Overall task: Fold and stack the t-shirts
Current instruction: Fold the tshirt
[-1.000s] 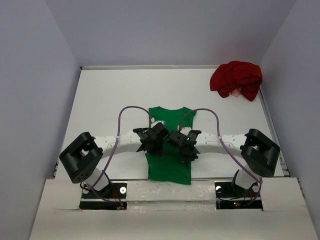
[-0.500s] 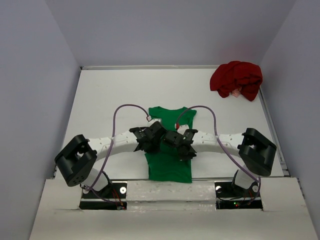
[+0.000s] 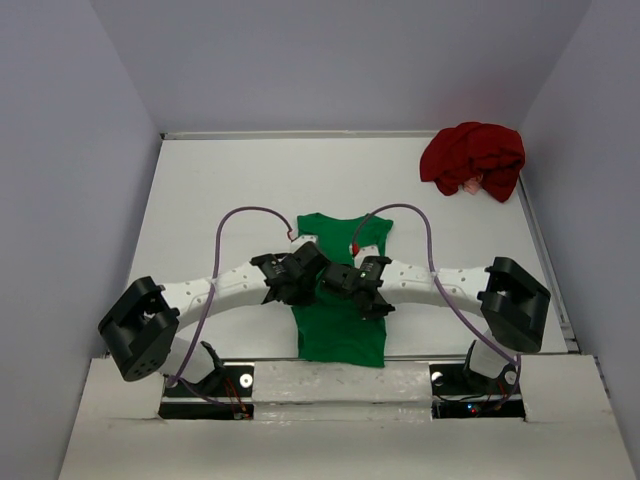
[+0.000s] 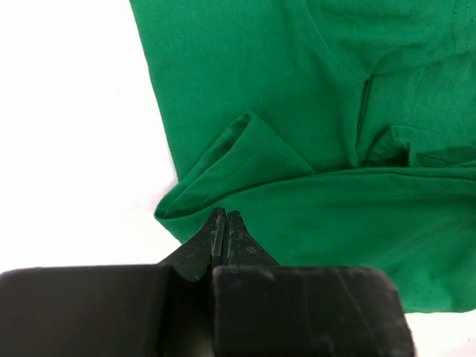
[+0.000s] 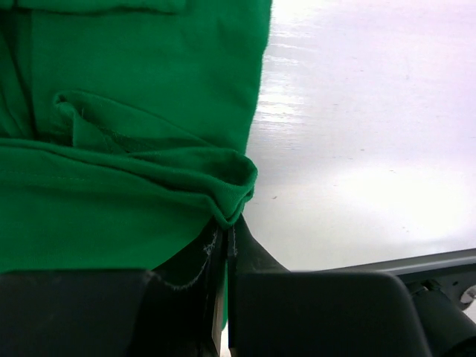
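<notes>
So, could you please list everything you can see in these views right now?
Green t-shirt: one, bright green, lying on the near middle of the table.
Red t-shirt: one, dark red, crumpled at the far right corner.
Table: one, white, under both shirts.
Walls: three, pale grey, left, far and right.
Cables: two, purple, looping over the arms.
Arms: two, white and black, meeting over the green t-shirt.
Left tool: one, black, shut on the green t-shirt's left edge.
Right tool: one, black, shut on its right edge.
</notes>
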Robot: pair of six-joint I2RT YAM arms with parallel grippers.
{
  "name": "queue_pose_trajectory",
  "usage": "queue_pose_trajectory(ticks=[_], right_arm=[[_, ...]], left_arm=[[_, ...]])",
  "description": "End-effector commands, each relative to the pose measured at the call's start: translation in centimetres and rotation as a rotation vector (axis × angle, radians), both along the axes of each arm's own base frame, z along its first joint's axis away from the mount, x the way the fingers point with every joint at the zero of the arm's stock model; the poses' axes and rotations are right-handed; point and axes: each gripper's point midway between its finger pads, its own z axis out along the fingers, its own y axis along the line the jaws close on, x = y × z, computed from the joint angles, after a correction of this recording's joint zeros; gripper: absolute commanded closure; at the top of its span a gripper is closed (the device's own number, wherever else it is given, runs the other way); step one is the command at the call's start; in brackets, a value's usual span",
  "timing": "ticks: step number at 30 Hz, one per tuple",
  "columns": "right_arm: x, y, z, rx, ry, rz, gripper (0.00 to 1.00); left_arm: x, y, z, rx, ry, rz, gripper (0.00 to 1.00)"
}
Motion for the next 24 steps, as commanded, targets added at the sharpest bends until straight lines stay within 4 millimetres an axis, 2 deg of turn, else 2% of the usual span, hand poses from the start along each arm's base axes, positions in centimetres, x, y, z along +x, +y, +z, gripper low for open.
queue_pose_trajectory(ticks=[1, 9, 16, 20, 24], right_arm=[[0.7, 2.3, 1.0, -0.012, -0.092, 0.053, 0.98], [2.2, 4.3, 1.1, -0.020, -0.119, 0.158, 0.97], [2.1, 7.7, 0.0, 0.101, -0.071, 0.274, 0.97], [2.1, 8.8, -0.1, 0.120, -0.053, 0.322, 0.97], [2.9, 10.4, 1.6, 0.162, -0.085, 0.351, 0.96]], left_arm=[[1.3, -4.4, 3.8, -0.119, -0.127, -0.042, 1.00], [2.0, -5.4, 3.4, -0.097, -0.125, -0.057, 1.00], [2.0, -5.4, 3.1, -0.095, -0.122, -0.062, 1.00], [1.7, -5.4, 2.6, -0.104, -0.112, -0.060, 1.00], [1.4, -5.4, 2.3, -0.114, -0.100, -0.057, 1.00]])
